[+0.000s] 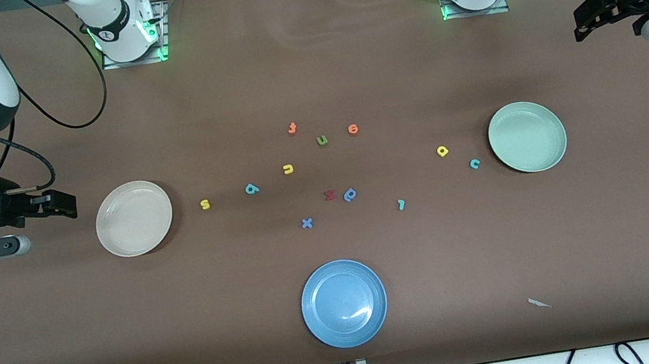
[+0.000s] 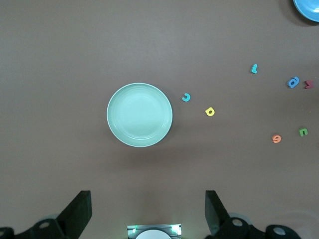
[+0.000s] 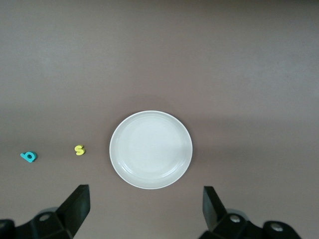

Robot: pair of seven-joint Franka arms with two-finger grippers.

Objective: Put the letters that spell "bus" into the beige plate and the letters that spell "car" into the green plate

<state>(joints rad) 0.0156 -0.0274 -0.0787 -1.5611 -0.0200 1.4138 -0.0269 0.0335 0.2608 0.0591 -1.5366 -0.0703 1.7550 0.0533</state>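
The beige plate (image 1: 133,218) (image 3: 150,149) lies toward the right arm's end, with the yellow s (image 1: 205,204) (image 3: 79,149), teal b (image 1: 251,188) (image 3: 29,157) and yellow u (image 1: 288,169) in a row beside it. The green plate (image 1: 526,136) (image 2: 139,114) lies toward the left arm's end. Next to it are the teal c (image 1: 474,163) (image 2: 186,97), yellow a (image 1: 442,151) (image 2: 210,111) and teal r (image 1: 401,204) (image 2: 254,68). My right gripper (image 1: 65,205) (image 3: 145,209) hangs open, empty, over the table beside the beige plate. My left gripper (image 1: 581,27) (image 2: 147,211) hangs open, empty, out past the green plate.
A blue plate (image 1: 343,303) lies nearest the front camera. Mid-table are an orange t (image 1: 292,128), green u (image 1: 321,139), another orange letter (image 1: 353,129), red letter (image 1: 329,195), darker blue looped letter (image 1: 350,194) and blue x (image 1: 306,223). A white scrap (image 1: 538,303) lies near the front edge.
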